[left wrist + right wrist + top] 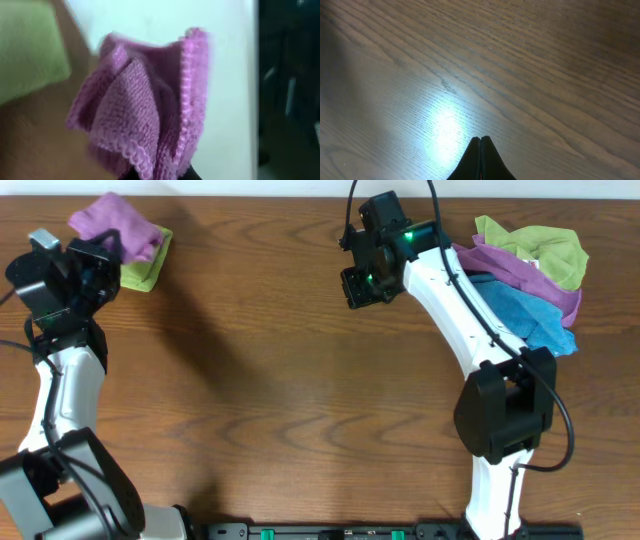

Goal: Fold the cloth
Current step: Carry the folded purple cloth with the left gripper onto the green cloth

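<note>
Purple cloth (145,110) sits bunched, clamped in the left tool (107,246); right tool (480,144) pinched together, empty.

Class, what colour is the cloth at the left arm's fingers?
Purple-magenta; the cloth shows best in the left wrist view.

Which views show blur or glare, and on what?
Left wrist: the purple-magenta microfiber cloth and lime-green towel are blurred; right wrist: a white glare patch on the brown wooden table before the shut right gripper; overhead: sharp, with soft shadows.
</note>
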Robot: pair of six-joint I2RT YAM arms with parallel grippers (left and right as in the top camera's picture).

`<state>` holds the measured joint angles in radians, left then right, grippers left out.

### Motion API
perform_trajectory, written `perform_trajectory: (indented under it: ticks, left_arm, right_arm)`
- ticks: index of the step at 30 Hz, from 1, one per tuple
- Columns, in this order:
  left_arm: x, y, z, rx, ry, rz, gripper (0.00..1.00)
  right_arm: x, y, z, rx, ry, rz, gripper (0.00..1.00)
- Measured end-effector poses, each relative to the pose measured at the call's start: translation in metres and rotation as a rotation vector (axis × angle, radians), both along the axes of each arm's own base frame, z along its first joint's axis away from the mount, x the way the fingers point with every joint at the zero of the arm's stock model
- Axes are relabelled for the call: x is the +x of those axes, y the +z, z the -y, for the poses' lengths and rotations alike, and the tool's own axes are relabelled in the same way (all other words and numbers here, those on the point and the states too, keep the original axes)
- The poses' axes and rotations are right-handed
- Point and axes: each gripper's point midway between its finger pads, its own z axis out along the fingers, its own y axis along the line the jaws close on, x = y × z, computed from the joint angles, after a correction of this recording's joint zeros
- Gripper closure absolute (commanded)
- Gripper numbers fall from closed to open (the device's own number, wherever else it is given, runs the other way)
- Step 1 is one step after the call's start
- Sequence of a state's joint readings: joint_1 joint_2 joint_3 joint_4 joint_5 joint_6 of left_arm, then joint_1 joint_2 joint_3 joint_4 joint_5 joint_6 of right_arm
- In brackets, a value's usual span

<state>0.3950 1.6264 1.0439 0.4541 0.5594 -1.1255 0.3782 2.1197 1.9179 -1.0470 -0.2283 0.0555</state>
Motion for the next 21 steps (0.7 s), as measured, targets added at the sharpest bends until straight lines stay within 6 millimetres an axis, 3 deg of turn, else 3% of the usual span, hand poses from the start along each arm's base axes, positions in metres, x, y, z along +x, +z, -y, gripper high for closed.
perform_trajectory:
  ticks: [3,9,12,21]
  left_arm:
    - [0.017,0.002,-0.018,-0.008,0.071,0.083,0.94]
    - [0.062,-0.068,-0.041,-0.118,0.106,0.022,0.94]
    - [0.084,-0.083,-0.047,-0.130,0.090,0.011,0.94]
    - [0.130,-0.065,-0.058,-0.096,0.038,0.027,0.94]
  right_arm:
    - [0.003,0.001,-0.001,0.006,0.000,0.015,0.99]
    - [0.009,0.004,-0.004,0.012,0.016,0.046,0.99]
    - [0.011,0.004,-0.004,0.013,0.024,0.056,0.99]
    - [0.016,0.006,-0.006,0.016,0.043,0.085,0.99]
